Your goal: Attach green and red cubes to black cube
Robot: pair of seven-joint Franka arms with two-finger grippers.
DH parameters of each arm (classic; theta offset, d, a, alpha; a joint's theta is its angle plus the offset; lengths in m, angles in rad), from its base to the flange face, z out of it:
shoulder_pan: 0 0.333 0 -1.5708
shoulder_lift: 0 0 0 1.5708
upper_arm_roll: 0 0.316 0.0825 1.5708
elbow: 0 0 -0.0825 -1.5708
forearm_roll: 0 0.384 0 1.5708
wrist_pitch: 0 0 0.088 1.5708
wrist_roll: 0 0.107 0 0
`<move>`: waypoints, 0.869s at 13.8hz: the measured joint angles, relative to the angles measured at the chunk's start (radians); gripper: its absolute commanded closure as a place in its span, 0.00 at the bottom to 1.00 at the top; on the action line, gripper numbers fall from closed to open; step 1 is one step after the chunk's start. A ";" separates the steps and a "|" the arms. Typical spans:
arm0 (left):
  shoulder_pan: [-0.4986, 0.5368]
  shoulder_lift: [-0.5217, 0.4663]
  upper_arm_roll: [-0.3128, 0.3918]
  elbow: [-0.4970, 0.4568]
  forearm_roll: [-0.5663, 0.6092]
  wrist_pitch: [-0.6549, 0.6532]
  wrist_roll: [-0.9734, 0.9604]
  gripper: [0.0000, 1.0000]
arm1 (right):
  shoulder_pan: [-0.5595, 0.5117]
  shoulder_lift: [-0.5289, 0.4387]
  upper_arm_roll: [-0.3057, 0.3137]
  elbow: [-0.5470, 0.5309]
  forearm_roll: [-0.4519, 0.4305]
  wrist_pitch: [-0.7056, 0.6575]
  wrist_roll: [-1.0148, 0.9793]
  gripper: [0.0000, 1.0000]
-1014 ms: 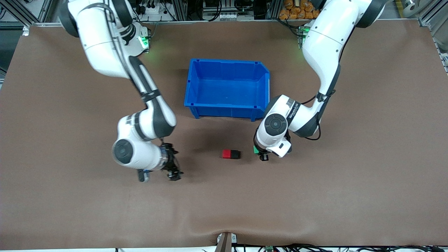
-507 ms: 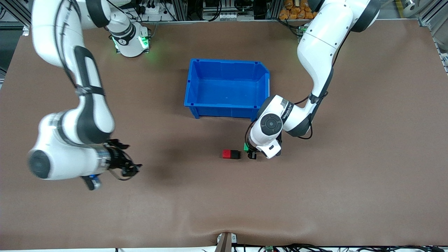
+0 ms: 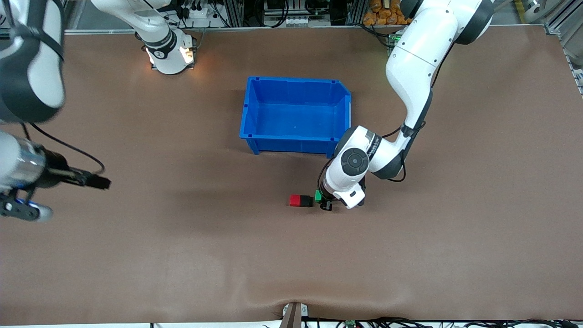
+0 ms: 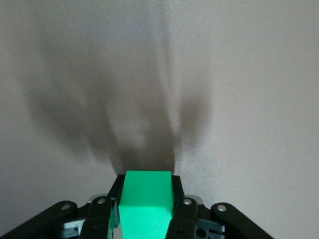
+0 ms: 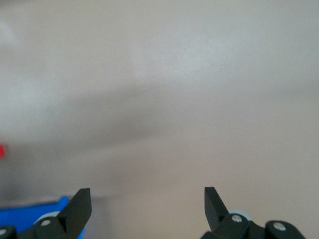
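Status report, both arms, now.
Left gripper shut on green cube, beside black cube. Red cube joined to black. Right gripper open, rising and swinging out to its own side. Nothing between.

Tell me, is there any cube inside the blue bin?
No, the blue bin holds nothing; the red cube and the black cube lie on the table nearer the front camera.
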 measured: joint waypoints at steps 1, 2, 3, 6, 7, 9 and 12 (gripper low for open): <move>0.000 0.003 0.000 0.000 -0.003 0.014 0.000 0.97 | -0.014 -0.039 0.000 -0.001 -0.006 -0.033 -0.075 0.00; -0.001 0.006 -0.001 0.000 -0.003 0.030 0.000 0.97 | -0.029 -0.078 -0.001 -0.007 -0.015 -0.065 -0.120 0.00; -0.001 0.010 -0.001 0.000 -0.003 0.045 0.000 0.97 | -0.046 -0.119 -0.001 -0.024 -0.020 -0.089 -0.144 0.00; -0.002 0.025 -0.001 0.015 -0.004 0.082 -0.013 0.93 | -0.089 -0.254 -0.001 -0.171 -0.023 -0.073 -0.171 0.00; -0.002 0.031 -0.001 0.024 -0.004 0.083 -0.013 0.92 | -0.098 -0.305 -0.001 -0.245 -0.024 -0.035 -0.174 0.00; -0.002 0.038 -0.001 0.035 -0.004 0.089 -0.013 0.45 | -0.108 -0.408 -0.001 -0.414 -0.024 0.048 -0.178 0.00; -0.005 0.052 -0.002 0.047 -0.004 0.100 -0.013 0.00 | -0.105 -0.481 0.016 -0.512 -0.026 0.081 -0.179 0.00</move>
